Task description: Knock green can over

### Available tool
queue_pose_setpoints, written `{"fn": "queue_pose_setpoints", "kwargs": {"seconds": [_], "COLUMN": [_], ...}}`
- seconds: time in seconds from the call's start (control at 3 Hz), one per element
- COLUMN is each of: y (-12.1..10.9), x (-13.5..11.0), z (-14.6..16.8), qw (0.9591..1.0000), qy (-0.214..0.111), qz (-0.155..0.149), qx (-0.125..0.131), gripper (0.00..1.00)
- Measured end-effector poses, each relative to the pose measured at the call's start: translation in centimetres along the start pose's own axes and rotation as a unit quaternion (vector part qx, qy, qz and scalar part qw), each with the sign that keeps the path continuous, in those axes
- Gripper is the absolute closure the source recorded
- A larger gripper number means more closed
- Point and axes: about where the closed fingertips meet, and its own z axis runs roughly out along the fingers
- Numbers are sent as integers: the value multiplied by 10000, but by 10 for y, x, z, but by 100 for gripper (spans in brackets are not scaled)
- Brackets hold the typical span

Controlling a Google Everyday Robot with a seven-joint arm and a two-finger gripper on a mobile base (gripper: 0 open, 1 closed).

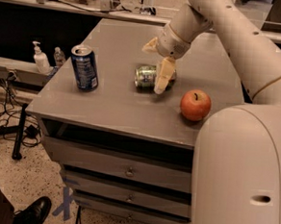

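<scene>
The green can (146,77) lies on its side on the grey tabletop (112,107), silver top facing left, near the middle. My gripper (152,69) is right over it and open. One pale finger (163,76) hangs down across the can's right end. The other finger (150,44) sticks out above and behind the can, clear of it. The can's right end is partly hidden behind the lower finger.
A dark blue can (84,67) stands upright at the left of the table. A red apple (195,105) sits to the right of the green can. Drawers (126,171) lie below the tabletop. Two bottles (40,59) stand on a shelf to the left. A shoe (33,212) is at the bottom left.
</scene>
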Motion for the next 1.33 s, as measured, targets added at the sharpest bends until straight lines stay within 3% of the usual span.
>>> {"fn": "queue_pose_setpoints", "kwargs": {"seconds": [1.33], "y": [3], "x": [4], "z": [-1], "qw": [9999], "qy": [103], "qz": [95], "qx": [-55], "gripper": [0]}}
